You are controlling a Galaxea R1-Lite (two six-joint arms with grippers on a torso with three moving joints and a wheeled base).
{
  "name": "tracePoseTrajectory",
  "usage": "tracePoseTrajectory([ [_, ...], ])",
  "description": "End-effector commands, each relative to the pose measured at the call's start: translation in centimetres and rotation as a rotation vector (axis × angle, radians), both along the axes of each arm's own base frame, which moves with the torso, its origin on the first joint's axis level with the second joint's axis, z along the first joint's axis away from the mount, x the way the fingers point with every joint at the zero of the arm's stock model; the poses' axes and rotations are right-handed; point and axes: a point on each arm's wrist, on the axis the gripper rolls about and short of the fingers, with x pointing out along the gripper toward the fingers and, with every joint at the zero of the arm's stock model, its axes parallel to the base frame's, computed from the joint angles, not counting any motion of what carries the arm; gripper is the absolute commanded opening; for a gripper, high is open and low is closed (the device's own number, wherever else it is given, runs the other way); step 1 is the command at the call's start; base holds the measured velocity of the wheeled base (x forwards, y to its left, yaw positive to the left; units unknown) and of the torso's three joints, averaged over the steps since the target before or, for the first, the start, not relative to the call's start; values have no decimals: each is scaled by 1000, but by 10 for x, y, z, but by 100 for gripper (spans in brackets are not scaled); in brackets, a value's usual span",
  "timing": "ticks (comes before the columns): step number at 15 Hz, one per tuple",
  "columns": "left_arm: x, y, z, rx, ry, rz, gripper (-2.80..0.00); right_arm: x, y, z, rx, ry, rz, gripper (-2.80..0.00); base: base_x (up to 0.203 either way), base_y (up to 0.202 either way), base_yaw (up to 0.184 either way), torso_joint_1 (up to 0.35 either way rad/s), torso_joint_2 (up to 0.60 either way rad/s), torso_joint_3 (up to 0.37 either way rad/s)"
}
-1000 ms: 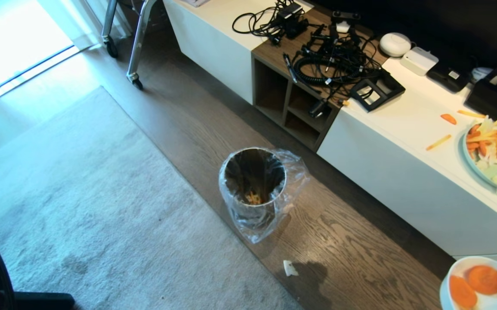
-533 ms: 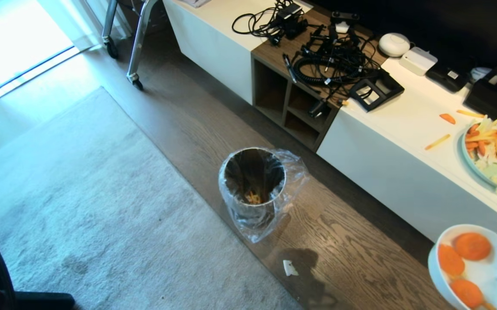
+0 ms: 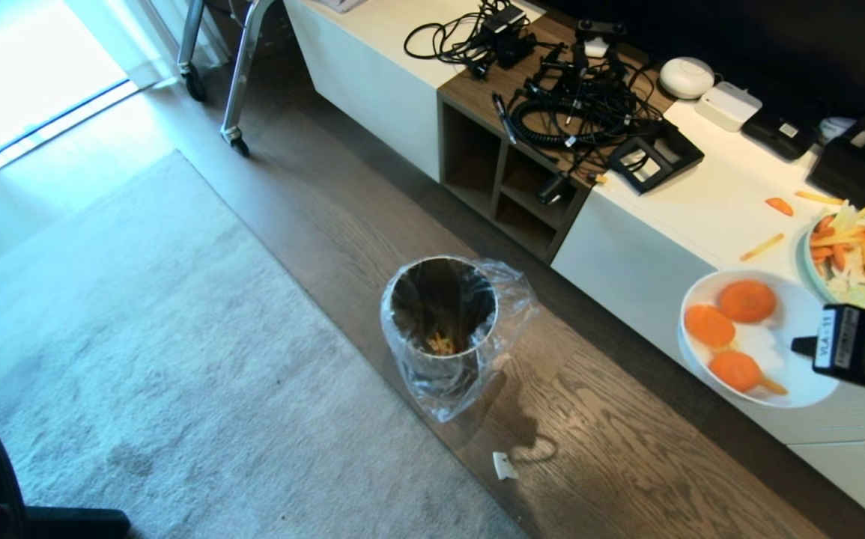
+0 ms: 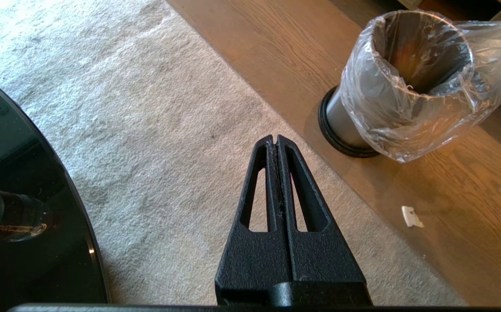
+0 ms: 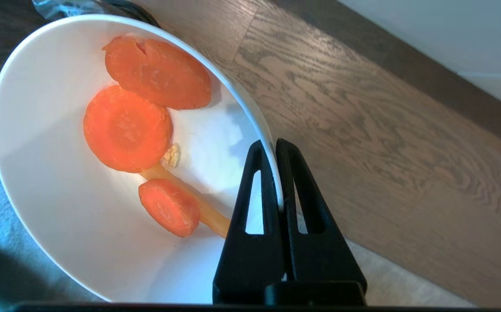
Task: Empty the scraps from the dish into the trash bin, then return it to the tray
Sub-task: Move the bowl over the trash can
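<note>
I'm mid-carry: my right claw (image 5: 276,173) is pinched tight on the rim of the white bowl (image 3: 758,337), held aloft to the right of the metal trash bin (image 3: 443,318), well apart from it. The 3 carrot slices (image 5: 126,128) lie inside. Next I'd judge the bowl must travel over the bin's mouth before tipping. My left claw (image 4: 277,147) hangs parked above the rug, jaws together.

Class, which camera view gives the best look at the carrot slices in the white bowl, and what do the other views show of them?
The right wrist view: the carrot slices fill the frame inside the white bowl, whose rim the right claw pinches. The head view shows all three slices smaller, in the bowl held above the floor. The left wrist view shows none.
</note>
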Motion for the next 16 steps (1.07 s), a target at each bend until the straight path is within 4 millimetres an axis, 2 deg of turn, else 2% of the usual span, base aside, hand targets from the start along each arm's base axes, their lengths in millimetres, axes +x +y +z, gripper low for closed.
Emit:
tracePoseTrajectory([
  [1, 0, 0, 0, -1, -1, 2, -280, 28, 18, 0, -35, 9, 17, -280, 0, 0, 0, 0, 0, 0],
  [6, 0, 0, 0, -1, -1, 1, -280, 62, 51, -3, -53, 1, 81, -280, 0, 0, 0, 0, 0, 0],
  [11, 0, 0, 0, -1, -1, 1, -280, 98, 78, -25, -89, -48, 131, -280, 0, 0, 0, 0, 0, 0],
  [16, 0, 0, 0, -1, -1, 1, -280, 117, 109, -33, -243, -186, 290, -280, 0, 0, 0, 0, 0, 0],
])
